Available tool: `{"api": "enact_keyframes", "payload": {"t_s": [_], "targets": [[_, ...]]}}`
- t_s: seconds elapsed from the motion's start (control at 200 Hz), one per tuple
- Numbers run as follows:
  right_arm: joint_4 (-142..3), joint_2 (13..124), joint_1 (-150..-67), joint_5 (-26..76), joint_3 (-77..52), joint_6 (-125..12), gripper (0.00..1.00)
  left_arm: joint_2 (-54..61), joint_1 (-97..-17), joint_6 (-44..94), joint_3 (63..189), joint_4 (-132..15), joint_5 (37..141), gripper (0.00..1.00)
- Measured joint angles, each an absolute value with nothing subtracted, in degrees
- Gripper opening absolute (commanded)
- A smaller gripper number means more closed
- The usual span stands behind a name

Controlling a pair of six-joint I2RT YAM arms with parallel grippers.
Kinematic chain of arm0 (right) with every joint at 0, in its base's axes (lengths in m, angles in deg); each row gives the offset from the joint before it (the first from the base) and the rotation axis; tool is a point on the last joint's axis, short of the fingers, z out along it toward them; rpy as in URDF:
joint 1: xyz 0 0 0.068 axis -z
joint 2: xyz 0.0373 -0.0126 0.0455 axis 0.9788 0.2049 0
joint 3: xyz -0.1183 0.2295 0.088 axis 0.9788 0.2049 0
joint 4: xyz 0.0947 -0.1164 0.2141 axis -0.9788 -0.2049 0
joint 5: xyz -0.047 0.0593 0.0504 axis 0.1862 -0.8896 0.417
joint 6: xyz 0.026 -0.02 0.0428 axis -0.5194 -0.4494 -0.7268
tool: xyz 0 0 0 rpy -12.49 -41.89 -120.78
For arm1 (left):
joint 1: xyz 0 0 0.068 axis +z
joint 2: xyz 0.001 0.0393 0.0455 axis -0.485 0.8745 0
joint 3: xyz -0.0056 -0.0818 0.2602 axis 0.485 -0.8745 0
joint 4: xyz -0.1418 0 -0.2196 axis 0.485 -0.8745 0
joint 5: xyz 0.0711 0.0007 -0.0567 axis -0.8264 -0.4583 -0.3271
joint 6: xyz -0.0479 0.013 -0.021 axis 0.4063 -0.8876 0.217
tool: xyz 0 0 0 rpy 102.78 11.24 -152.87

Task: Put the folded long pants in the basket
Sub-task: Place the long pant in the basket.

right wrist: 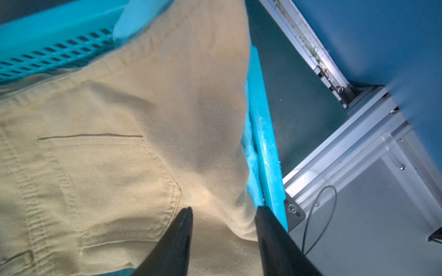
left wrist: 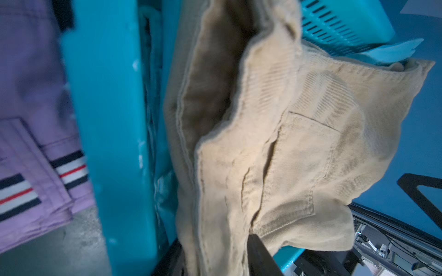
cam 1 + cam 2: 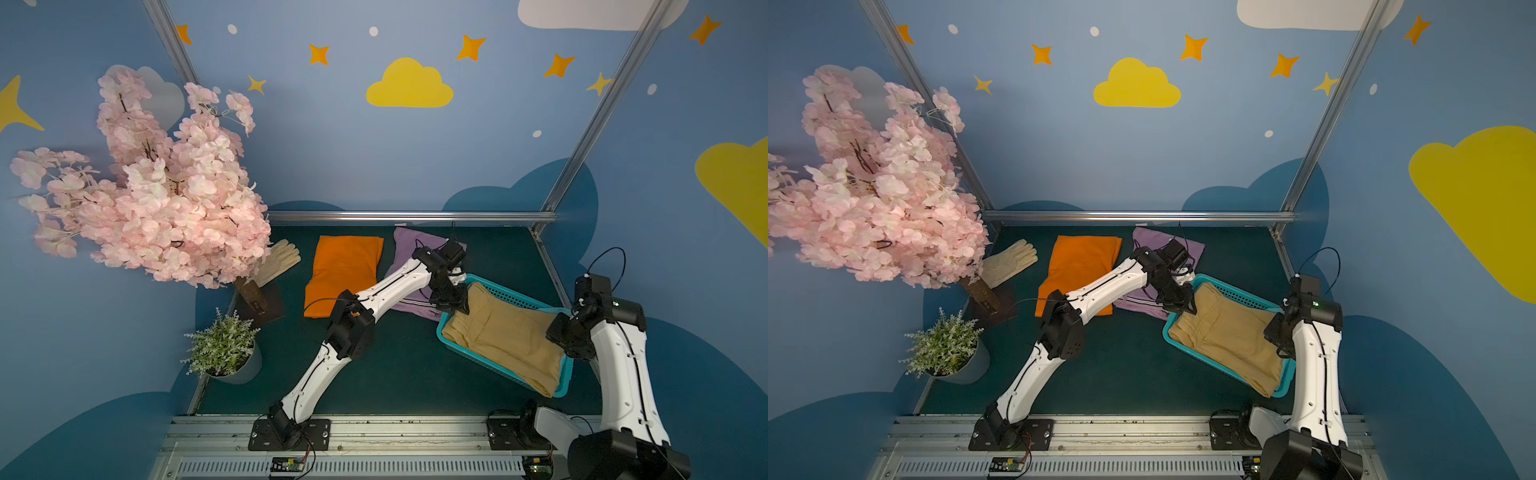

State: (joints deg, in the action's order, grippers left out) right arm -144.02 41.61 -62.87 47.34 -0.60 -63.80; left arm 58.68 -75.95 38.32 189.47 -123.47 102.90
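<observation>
Khaki pants [image 3: 503, 332] are lying in the basket [image 3: 511, 297], one end overhanging; left hand [image 3: 460, 308] and right hand [image 1: 222, 210] are sitting spread, probably needing clean straight-up lifts

We see a cream glove [image 3: 279, 258] lying at about ten o'clock on the dark green mat [image 3: 399, 374], its cuff hidden behind the pink blossom tree [image 3: 166, 199]. At eight o'clock a small potted plant [image 3: 226, 351] stands on the mat's edge. At twelve, above a metal rail [image 3: 407, 216], a yellow cloud decal [image 3: 409, 85] marks the blue wall.
</observation>
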Motion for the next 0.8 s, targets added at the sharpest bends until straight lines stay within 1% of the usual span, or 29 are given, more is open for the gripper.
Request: {"api": "enact_keyframes", "payload": {"t_s": [0.145,0.22,0.295,0.41,0.481,0.536,0.571,0.666,0.756,0.801], "targets": [[-143.24,41.05,-62.19,48.04,-2.7,-64.58,0.59,55.6,-75.23,38.45,190.93,-126.16,100.88,0.48],[-142.19,42.6,-60.64,48.0,-2.74,-64.76,0.6,52.91,-75.05,38.3,190.52,-126.49,100.8,0.45],[-140.64,45.22,-58.95,47.54,-2.74,-64.91,0.59,51.23,-75.16,38.02,190.23,-126.29,102.37,0.39],[-137.62,48.59,-56.81,43.43,-2.74,-65.02,0.45,51.66,-76.36,37.6,190.87,-125.62,105.43,0.32],[-135.67,49.29,-56.11,40.48,-2.7,-65.17,0.31,53.32,-77.2,37.51,191.09,-125.29,106.61,0.26],[-133.95,49.4,-55.76,38.19,-2.41,-65.26,0.21,55.09,-77.79,37.45,191.09,-125.25,107.11,0.25],[-132.94,49.42,-55.63,37.05,-2.06,-65.48,0.17,56.23,-78.11,37.47,191.09,-125.25,107.24,0.24],[-131.15,50.29,-55.32,35.76,-0.73,-65.74,0.15,59.03,-78.42,37.62,191.02,-125.38,107.29,0.23],[-129.95,51.73,-54.82,35.21,0.84,-66.11,0.16,60.25,-78.24,37.82,191.02,-125.35,107.07,0.31],[-129.51,52.52,-54.58,34.86,1.59,-66.29,0.15,60.28,-78.14,37.82,191.02,-125.31,106.61,0.33]]}}
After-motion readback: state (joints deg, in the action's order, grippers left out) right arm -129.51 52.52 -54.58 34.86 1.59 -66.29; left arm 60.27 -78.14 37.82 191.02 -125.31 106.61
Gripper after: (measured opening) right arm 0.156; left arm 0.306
